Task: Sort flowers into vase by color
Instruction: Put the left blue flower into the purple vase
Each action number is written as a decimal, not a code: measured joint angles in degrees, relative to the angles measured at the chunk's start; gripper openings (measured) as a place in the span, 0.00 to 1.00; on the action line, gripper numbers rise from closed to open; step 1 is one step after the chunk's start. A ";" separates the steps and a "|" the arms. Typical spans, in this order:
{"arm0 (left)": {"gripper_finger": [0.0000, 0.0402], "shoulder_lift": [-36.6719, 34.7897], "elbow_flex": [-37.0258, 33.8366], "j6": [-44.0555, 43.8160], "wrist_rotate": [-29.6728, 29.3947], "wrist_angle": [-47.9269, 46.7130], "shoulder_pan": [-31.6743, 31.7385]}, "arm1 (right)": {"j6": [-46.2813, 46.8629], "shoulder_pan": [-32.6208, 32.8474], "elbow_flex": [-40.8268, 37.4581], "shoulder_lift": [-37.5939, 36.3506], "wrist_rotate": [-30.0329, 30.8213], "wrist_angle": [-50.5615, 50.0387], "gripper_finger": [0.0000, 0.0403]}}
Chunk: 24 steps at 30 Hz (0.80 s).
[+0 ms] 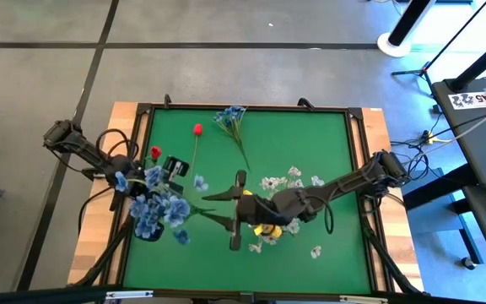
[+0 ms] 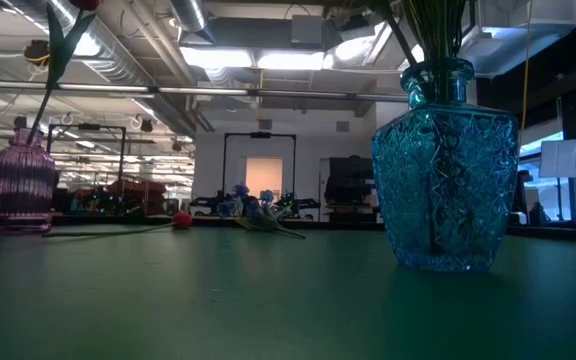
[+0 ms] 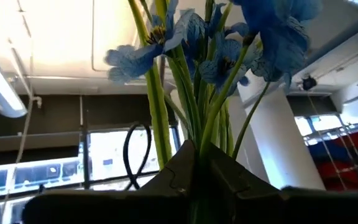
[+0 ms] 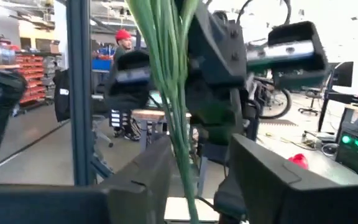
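The left gripper (image 3: 194, 168) is clenched on a bunch of blue-blossom sprigs (image 1: 154, 207) near the left edge of the green worktop (image 1: 310, 143), stalks pinched between its fingers. The right gripper (image 4: 194, 168) reaches toward it at the worktop's middle, fingers parted around the same green stalks (image 4: 173, 93) without clamping them. A red tulip bud (image 1: 197, 130) and a loose blue sprig (image 1: 231, 118) lie toward the far edge. White-blossom sprigs (image 1: 289, 179) and a yellow bud (image 1: 268, 229) stand in a blue glass vase by the right arm.
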 joint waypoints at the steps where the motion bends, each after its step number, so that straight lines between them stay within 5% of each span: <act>1: 0.05 -0.01 0.00 0.00 -0.47 0.38 0.00 | 0.18 -0.28 0.00 0.06 0.03 -0.53 0.38; 8: 0.05 -0.02 0.02 -0.24 -3.42 -0.25 0.04 | 0.18 -1.27 0.00 0.75 0.04 -0.97 0.25; 14: 0.06 -0.74 0.02 -2.18 -10.85 -5.23 -0.49 | 0.65 -0.05 -0.03 -0.11 1.57 -7.29 0.03; 24: 0.23 -4.68 0.04 -4.97 -13.30 -19.18 -0.55 | 8.92 2.88 10.30 -3.17 7.66 -32.95 0.03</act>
